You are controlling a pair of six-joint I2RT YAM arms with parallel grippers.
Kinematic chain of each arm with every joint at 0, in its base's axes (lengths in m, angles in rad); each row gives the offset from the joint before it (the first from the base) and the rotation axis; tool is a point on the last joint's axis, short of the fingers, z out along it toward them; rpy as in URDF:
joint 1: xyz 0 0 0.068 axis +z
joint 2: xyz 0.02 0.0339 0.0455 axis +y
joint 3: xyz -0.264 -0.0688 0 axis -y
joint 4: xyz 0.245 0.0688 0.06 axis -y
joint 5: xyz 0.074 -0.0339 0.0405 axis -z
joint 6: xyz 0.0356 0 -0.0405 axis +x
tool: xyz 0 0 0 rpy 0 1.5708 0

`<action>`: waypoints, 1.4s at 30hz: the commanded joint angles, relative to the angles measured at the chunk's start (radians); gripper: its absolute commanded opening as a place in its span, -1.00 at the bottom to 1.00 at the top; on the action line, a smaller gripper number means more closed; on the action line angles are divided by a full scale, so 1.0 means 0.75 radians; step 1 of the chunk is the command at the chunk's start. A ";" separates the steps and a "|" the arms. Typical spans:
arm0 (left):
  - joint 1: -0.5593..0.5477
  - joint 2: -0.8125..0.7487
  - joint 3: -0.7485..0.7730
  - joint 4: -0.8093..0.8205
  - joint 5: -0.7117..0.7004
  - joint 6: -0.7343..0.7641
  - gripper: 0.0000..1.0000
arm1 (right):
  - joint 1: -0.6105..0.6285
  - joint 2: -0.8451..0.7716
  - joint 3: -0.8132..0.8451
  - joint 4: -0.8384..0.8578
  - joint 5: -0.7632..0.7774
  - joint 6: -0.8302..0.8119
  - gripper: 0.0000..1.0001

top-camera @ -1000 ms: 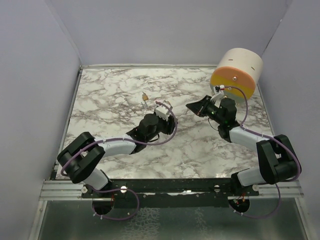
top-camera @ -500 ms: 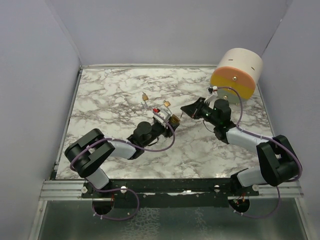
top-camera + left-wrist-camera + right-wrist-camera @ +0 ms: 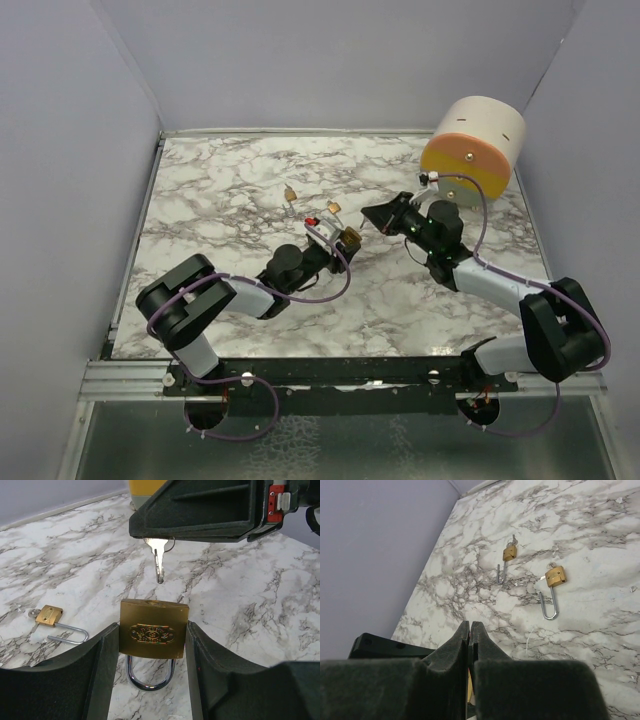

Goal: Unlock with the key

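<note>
My left gripper (image 3: 152, 630) is shut on a brass padlock (image 3: 154, 628), gripping its body by the sides, keyhole end up and steel shackle hanging below. My right gripper (image 3: 150, 530) is shut on a silver key (image 3: 158, 560). The key points down just above the padlock's top, its tip a short gap from the keyhole. In the top view the left gripper (image 3: 343, 240) and right gripper (image 3: 372, 214) meet at the table's middle. In the right wrist view the fingers (image 3: 462, 635) are pressed together and the key is hidden.
Two small brass padlocks with open shackles lie on the marble table, one (image 3: 289, 193) and another (image 3: 331, 209), also in the right wrist view (image 3: 509, 553) (image 3: 555, 576). A cream and orange cylinder (image 3: 475, 145) stands at the back right. Grey walls enclose the table.
The left arm brought the padlock right and up to the right gripper, which shifted left. In the last half second the two grippers barely moved.
</note>
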 commanded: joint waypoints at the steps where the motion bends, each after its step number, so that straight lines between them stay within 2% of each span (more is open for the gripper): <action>1: -0.011 0.002 -0.001 0.174 0.015 -0.017 -1.00 | 0.031 -0.023 -0.013 0.047 0.087 -0.035 -0.99; 27: -0.013 0.025 -0.007 0.211 0.021 -0.041 -1.00 | 0.108 -0.018 -0.030 0.104 0.170 -0.037 -0.99; 42: -0.013 -0.017 0.019 0.148 -0.057 -0.045 -1.00 | 0.133 -0.043 -0.048 0.069 0.223 -0.063 -0.98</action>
